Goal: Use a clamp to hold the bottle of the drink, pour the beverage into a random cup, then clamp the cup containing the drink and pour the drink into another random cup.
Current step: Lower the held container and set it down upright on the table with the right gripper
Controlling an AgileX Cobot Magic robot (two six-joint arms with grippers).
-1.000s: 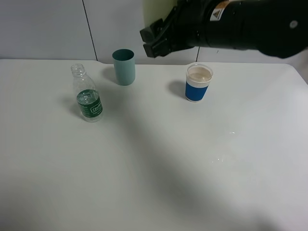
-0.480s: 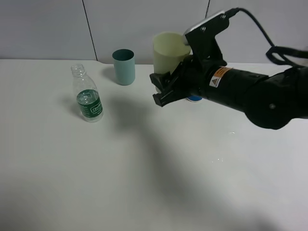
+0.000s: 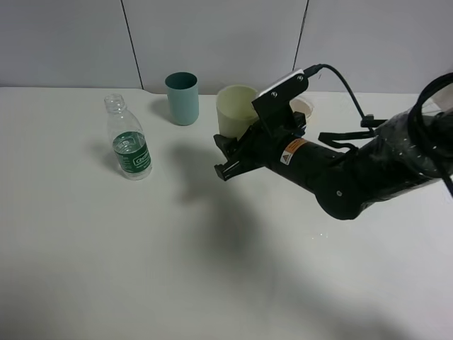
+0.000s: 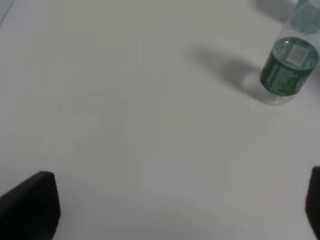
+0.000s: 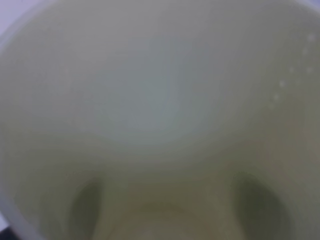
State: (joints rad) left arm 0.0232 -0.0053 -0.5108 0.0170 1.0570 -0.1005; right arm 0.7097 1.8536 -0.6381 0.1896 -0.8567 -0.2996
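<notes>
one clamp (image 3: 228,157), the right, had its jaws clamped on the yellow-green cup (image 3: 236,110), upright at upper centre above the table (image 3: 141,255). behind the arm peeked the white cup (image 3: 304,108). left jaws stood apart near the bottle (image 3: 127,139), far left.

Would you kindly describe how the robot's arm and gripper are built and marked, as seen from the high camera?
The right arm is bulky, rounded and glossy black, with a small orange-and-white warning label. A black cable loops off its back. The right gripper has blocky black jaws.
</notes>
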